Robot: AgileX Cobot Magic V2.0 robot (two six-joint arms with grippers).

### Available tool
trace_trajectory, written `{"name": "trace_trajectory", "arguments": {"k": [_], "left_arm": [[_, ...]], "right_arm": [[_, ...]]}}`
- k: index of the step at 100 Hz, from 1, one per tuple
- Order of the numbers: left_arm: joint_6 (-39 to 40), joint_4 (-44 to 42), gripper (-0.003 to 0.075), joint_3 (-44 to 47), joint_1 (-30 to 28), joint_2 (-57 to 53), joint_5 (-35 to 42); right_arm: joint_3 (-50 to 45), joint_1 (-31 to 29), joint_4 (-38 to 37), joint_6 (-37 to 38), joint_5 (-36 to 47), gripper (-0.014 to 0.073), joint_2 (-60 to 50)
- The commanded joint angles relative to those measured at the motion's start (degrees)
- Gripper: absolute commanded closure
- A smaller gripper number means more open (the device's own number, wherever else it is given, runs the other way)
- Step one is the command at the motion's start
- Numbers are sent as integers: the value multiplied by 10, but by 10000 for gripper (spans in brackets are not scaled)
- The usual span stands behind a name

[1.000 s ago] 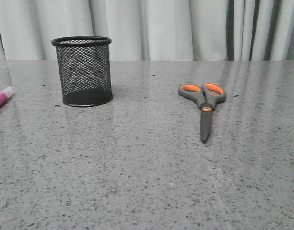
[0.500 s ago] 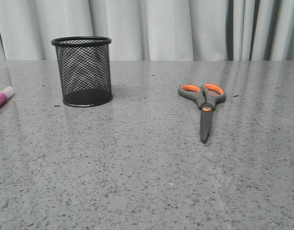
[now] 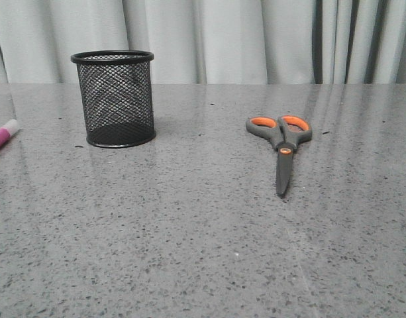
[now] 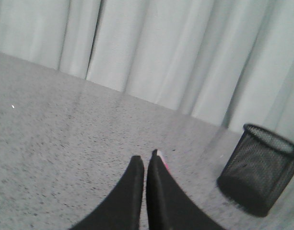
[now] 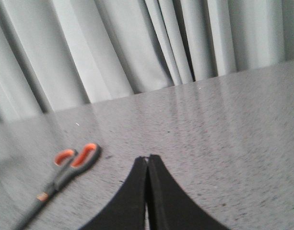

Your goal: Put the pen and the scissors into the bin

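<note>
A grey speckled stone-look table (image 3: 203,252) fills the front view, backed by pale pleated curtains (image 3: 229,40). On its left half the bin (image 3: 114,98), a black wire-mesh pen cup, stands upright with nothing visible through its mesh. Well to the right of it the scissors (image 3: 281,142) lie flat and closed, orange-lined handles toward the curtains and dark blades pointing toward the camera. The pen (image 3: 2,137) lies at the far left edge of the front view, only its whitish cap end and a stretch of magenta barrel showing, apart from the bin. The left gripper (image 4: 145,165) hangs above the table with its black fingers pressed together, holding nothing; a bit of the pen peeks out just beyond its tips. The right gripper (image 5: 147,165) is likewise closed and empty, with the scissors lying off to one side of it.
</note>
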State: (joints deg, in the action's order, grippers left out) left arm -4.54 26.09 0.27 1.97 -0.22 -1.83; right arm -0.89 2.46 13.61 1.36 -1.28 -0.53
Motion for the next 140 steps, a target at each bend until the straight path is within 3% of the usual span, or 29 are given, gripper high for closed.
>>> {"name": "trace_trajectory", "arguments": {"k": [1, 8, 24, 43, 58, 68, 118, 129, 140], "left_arm": [[8, 122, 740, 11, 1, -18, 50], [8, 178, 740, 6, 1, -18, 48], [6, 174, 740, -39, 1, -6, -13], [4, 93, 740, -149, 1, 75, -100], [2, -23, 740, -278, 1, 198, -232], [2, -40, 740, -345, 1, 264, -282], [-58, -35, 738, -447, 1, 446, -423], [-62, -35, 710, -470, 1, 487, -441], [-73, -33, 550, -490, 1, 526, -448]], "right_arm": [[-5, -4, 78, 4, 51, 659, -14], [1, -4, 93, 4, 44, 658, -14], [60, -4, 93, 2, -45, 647, -8], [165, -4, 85, 1, -182, 636, 88], [291, -4, 76, -9, -319, 638, 239], [364, -4, 75, -18, -390, 638, 329], [468, -4, 75, -60, -443, 629, 505], [480, -4, 75, -69, -455, 506, 521], [483, -4, 76, -74, -458, 305, 524]]}}
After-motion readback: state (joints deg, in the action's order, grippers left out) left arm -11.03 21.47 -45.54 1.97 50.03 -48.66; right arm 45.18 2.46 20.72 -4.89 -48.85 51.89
